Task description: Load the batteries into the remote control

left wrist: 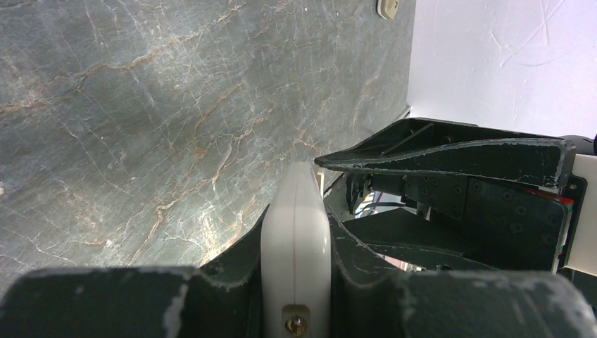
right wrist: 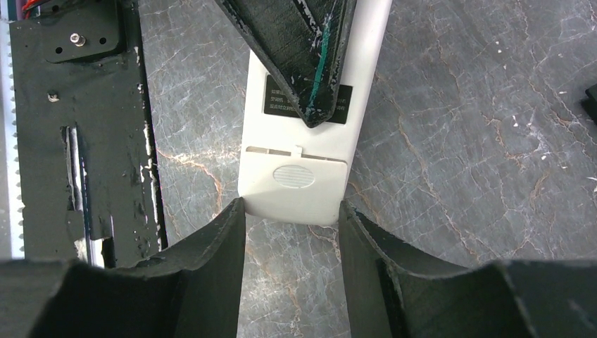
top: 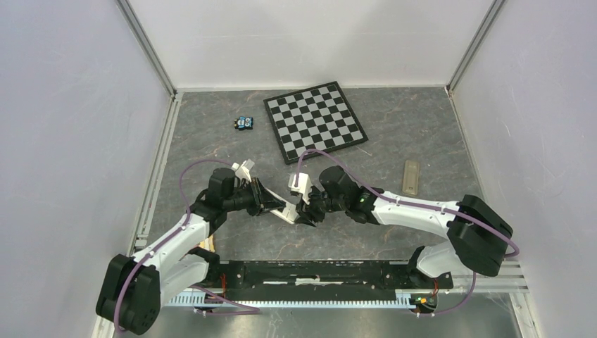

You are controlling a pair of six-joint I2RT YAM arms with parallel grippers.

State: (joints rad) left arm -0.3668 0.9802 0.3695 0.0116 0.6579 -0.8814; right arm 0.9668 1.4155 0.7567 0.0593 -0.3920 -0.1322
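The remote control (top: 287, 213) is a white handset held off the table between both arms. My left gripper (top: 276, 205) is shut on its front and back faces; in the left wrist view the remote (left wrist: 296, 239) stands edge-on between the jaws (left wrist: 299, 211). The right wrist view shows its back (right wrist: 296, 176), with a dark label and a closed ridged battery cover. My right gripper (right wrist: 292, 205) has its two fingertips pressed on the sides of the cover end (top: 304, 215). A small dark and blue object (top: 244, 123) lies far left of the board; I cannot tell if it is the batteries.
A checkerboard (top: 315, 120) lies at the back centre. A tan rectangular slab (top: 412, 176) lies to the right. The black rail of the arm bases (top: 317, 271) runs along the near edge. White walls close in left, right and back.
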